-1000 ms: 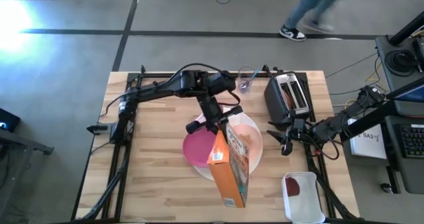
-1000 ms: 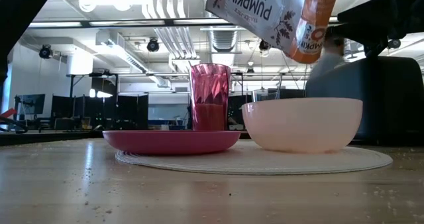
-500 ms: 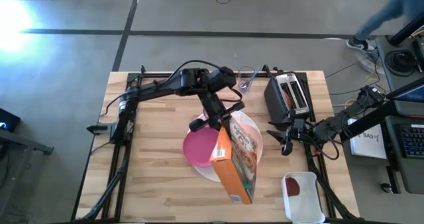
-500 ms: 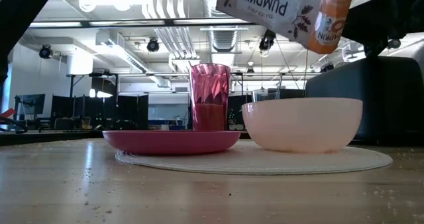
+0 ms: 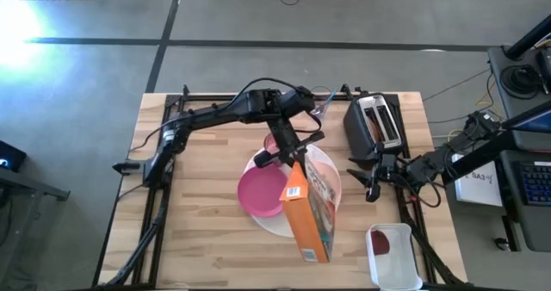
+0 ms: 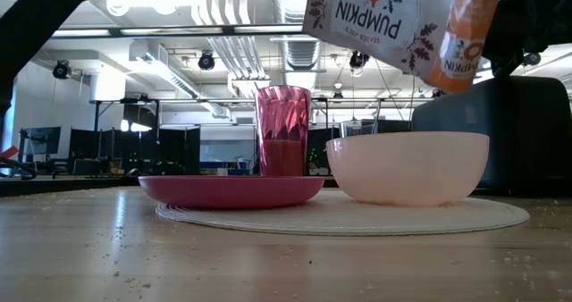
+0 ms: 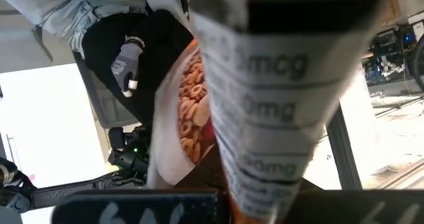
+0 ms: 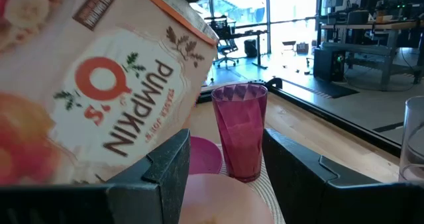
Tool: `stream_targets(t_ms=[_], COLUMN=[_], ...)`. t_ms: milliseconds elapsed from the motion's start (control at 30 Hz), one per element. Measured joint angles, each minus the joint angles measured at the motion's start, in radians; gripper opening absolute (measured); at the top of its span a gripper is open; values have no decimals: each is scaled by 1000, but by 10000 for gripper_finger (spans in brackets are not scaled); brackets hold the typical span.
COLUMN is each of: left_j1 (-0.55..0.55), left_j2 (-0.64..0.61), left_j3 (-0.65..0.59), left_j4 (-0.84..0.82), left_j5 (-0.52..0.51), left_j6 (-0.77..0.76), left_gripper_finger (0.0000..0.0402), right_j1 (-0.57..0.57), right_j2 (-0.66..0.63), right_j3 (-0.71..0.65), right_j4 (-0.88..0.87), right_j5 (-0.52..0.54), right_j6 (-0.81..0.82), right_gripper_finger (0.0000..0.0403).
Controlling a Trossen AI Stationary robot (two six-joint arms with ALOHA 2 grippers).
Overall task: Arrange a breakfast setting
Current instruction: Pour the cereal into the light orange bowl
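My left gripper (image 5: 291,157) is shut on an orange Pumpkin O's cereal box (image 5: 308,213), held in the air above the setting; the box also shows in the low view (image 6: 393,20). Below it, a magenta plate (image 6: 231,190) and a peach bowl (image 6: 407,168) rest on the round white placemat (image 6: 357,220). The pink cup (image 6: 284,130) stands upright behind them. My right gripper (image 5: 372,186) is open and empty by the toaster, facing the cup (image 8: 240,128). No spoon shows. My left gripper holds the cereal box by its far end (image 5: 295,170), coming from above and the table's far side. The box takes up much of the left wrist view (image 7: 265,105), with the fingers showing along the bottom edge. It hangs tilted and lifted clear, and its print reads upside down in the low view.
A black two-slot toaster (image 5: 376,123) stands at the far right. A white tub (image 5: 394,252) sits at the near right corner. A clear glass (image 5: 320,103) stands at the far edge. Bare wood lies on the table's left half.
My left gripper has gone a little toward the table's right and far edges with the cereal box. The box has turned about somewhat and stays lifted over the bowl. The right arm has kept still.
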Motion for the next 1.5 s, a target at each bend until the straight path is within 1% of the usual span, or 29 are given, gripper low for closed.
stream_targets(t_ms=[200, 500, 867, 1100, 1233, 1333, 1500], left_j1=[6, 9, 17, 35, 37, 37, 37], left_j2=[10, 5, 4, 2, -1, -11, -44], left_j3=[1, 1, 1, 1, 1, 1, 1], left_j4=[33, 24, -36, -39, -82, -159, -367], left_j5=[10, 11, 31, 66, 79, 82, 73], left_j6=[1, 3, 84, 238, 319, 394, 537], left_gripper_finger=[0, 0, 0, 0, 0, 0, 0], right_j1=[0, 0, 0, 0, 0, 0, 0], right_j2=[0, 0, 0, 0, 0, 0, 0], right_j3=[0, 0, 0, 0, 0, 0, 0], right_j4=[0, 0, 0, 0, 0, 0, 0], right_j5=[0, 0, 0, 0, 0, 0, 0], right_j6=[0, 0, 0, 0, 0, 0, 0], right_gripper_finger=[178, 178, 178, 178, 178, 178, 178])
